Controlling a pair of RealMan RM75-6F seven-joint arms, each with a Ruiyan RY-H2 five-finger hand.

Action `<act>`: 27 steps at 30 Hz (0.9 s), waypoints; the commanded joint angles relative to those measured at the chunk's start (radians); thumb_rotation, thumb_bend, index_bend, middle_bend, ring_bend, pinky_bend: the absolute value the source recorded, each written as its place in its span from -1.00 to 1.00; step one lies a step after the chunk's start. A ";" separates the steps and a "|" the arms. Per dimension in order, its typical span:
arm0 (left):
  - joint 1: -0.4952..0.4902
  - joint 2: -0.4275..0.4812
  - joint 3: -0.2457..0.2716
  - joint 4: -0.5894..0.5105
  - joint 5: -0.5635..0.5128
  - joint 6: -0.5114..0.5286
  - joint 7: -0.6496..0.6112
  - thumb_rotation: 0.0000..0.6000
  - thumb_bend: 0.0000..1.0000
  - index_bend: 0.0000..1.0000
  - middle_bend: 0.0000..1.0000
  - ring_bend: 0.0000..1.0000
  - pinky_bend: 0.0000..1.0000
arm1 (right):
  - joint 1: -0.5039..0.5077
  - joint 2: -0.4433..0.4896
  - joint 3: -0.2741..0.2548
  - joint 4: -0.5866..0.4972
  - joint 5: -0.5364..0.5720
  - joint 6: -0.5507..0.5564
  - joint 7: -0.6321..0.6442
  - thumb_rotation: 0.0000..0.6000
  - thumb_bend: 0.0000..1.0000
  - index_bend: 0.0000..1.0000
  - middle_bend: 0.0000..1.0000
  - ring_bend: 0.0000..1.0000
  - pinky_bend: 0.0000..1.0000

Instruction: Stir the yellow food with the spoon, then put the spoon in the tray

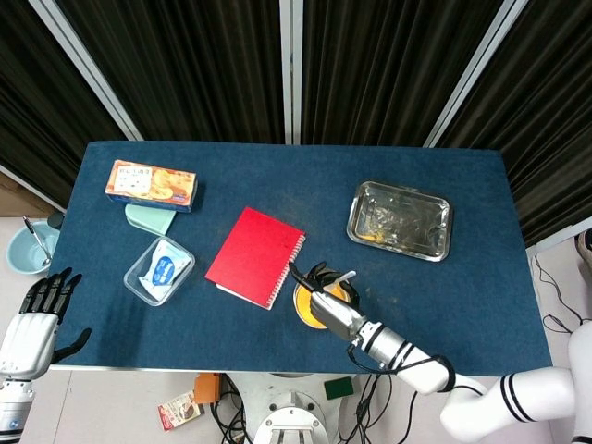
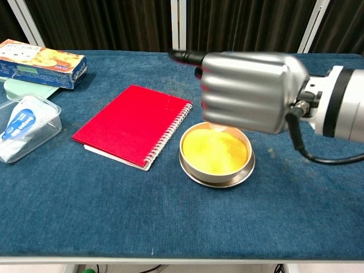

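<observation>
A round metal bowl (image 2: 219,173) of yellow food (image 2: 216,154) stands near the table's front edge, just right of a red notebook. My right hand (image 2: 250,91) hovers over the bowl's far side with its fingers curled, gripping the white spoon (image 1: 345,276). The spoon's handle sticks out to the right in the head view, and its pale tip (image 2: 216,127) shows under the hand, just above the food. The hand (image 1: 326,289) hides most of the bowl (image 1: 310,313) from above. The steel tray (image 1: 400,220) lies at the back right. My left hand (image 1: 37,319) hangs off the table's front-left corner, fingers spread.
The red spiral notebook (image 1: 254,256) lies left of the bowl. Further left are a clear plastic container (image 1: 159,269), a mint-green lid (image 1: 150,218) and a snack box (image 1: 151,184). A pale blue cup (image 1: 28,246) stands beyond the table's left edge.
</observation>
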 commanded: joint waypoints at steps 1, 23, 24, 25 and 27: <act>0.000 0.001 0.000 -0.001 -0.002 -0.002 0.000 1.00 -0.53 -0.94 -0.98 -0.98 -0.84 | -0.054 0.007 0.025 0.022 -0.046 0.086 0.145 1.00 -0.14 0.88 0.25 -0.27 -1.00; -0.011 0.002 -0.004 -0.026 0.003 -0.010 0.022 1.00 -0.53 -0.94 -0.98 -0.98 -0.84 | -0.202 -0.080 0.270 0.527 0.294 0.064 0.965 1.00 -0.20 0.85 0.20 -0.27 -1.00; -0.011 0.001 -0.003 -0.026 0.002 -0.011 0.023 1.00 -0.53 -0.94 -0.98 -0.98 -0.84 | -0.200 -0.098 0.276 0.562 0.311 0.041 0.997 1.00 -0.20 0.84 0.19 -0.27 -1.00; -0.011 0.002 -0.003 -0.027 0.001 -0.013 0.025 1.00 -0.53 -0.94 -0.98 -0.98 -0.84 | -0.197 -0.122 0.283 0.609 0.330 0.011 1.034 1.00 -0.21 0.83 0.18 -0.27 -1.00; -0.013 0.001 -0.004 -0.030 -0.002 -0.015 0.027 1.00 -0.53 -0.94 -0.98 -0.98 -0.84 | -0.189 -0.160 0.292 0.674 0.357 -0.032 1.079 1.00 -0.21 0.81 0.16 -0.27 -1.00</act>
